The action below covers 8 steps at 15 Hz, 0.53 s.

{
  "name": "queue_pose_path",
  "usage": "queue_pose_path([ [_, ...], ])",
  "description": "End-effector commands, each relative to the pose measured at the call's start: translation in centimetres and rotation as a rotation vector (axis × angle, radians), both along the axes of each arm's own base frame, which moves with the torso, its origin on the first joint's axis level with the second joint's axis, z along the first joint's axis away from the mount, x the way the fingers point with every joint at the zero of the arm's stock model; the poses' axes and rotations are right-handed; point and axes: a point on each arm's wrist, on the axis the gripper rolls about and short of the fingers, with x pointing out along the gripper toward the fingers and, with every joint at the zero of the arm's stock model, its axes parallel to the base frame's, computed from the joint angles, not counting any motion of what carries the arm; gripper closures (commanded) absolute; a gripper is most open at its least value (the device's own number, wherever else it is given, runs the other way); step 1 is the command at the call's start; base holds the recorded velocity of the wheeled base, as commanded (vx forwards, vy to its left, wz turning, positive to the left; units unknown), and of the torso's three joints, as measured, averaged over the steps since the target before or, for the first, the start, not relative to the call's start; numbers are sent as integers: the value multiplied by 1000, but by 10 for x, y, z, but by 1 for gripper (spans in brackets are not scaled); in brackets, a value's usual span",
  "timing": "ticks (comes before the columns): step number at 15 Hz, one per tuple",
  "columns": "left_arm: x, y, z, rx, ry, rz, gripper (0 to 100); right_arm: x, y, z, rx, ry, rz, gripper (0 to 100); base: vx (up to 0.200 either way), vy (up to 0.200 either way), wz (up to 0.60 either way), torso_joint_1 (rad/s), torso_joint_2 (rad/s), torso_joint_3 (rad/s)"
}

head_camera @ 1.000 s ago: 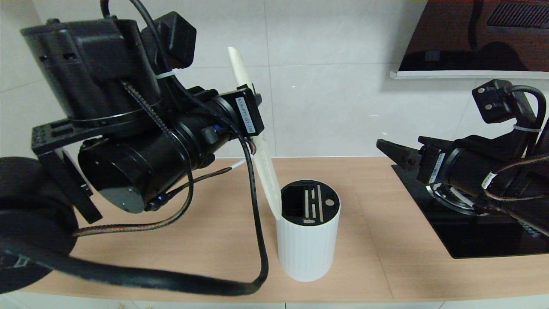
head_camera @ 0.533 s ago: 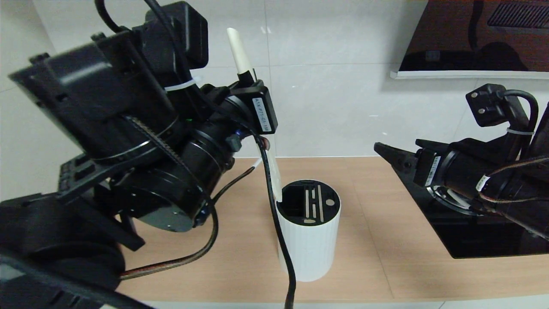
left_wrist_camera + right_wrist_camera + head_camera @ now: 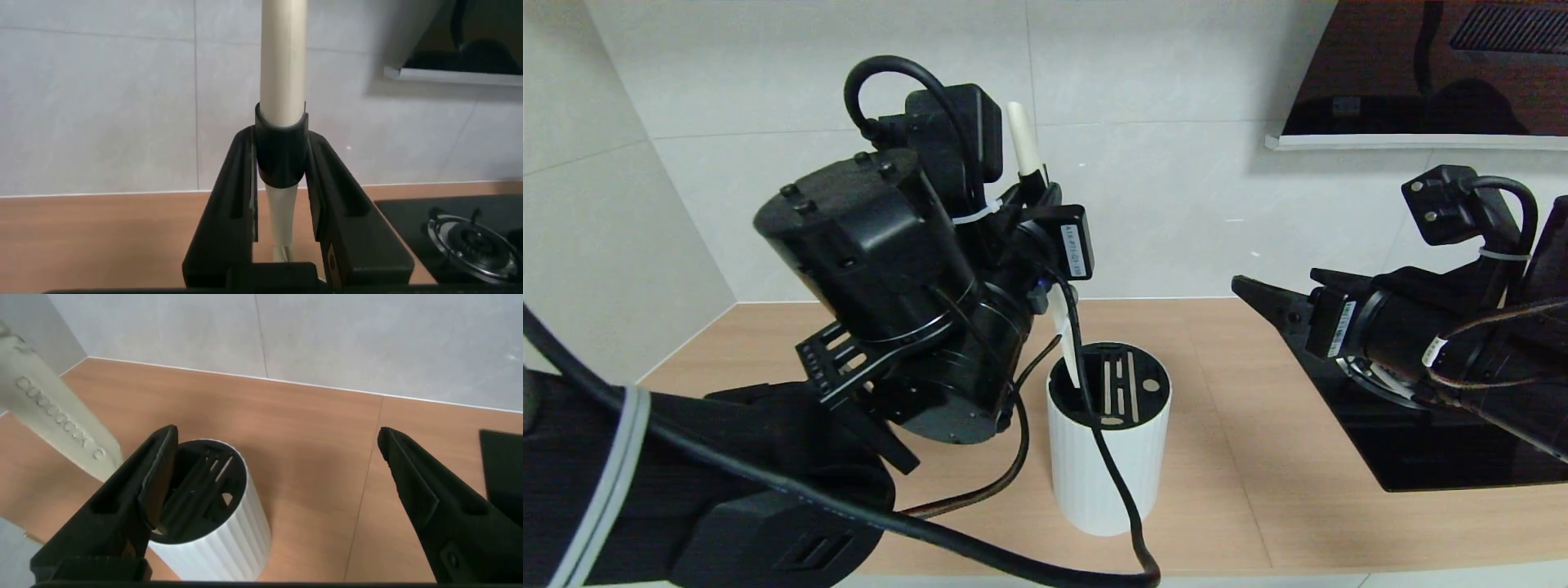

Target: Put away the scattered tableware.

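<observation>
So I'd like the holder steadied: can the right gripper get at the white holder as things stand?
Probably yes. The right gripper is open, and bare counter lies between it and the white holder; the left gripper and its utensil crowd only the holder's upper left.

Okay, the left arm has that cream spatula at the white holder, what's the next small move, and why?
Probably lower the left gripper straight down slightly. It is shut on the spatula, which stands nearly upright with its blade tip apparently just inside the large opening of the white holder, so most of it is not yet in.
</observation>
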Motion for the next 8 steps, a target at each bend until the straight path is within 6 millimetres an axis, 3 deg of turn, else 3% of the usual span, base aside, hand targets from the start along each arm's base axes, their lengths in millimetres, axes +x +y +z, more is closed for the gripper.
queue_pose_path([
  [1, 6, -7, -12, 22, 19, -2, 100, 1, 0, -1, -2, 4, 0, 0, 0, 0, 0, 0, 0, 0],
  [8, 21, -20, -34, 32, 44, 0, 100, -1, 0, 1, 2, -3, 0, 0, 0, 0, 0, 0, 0, 0],
])
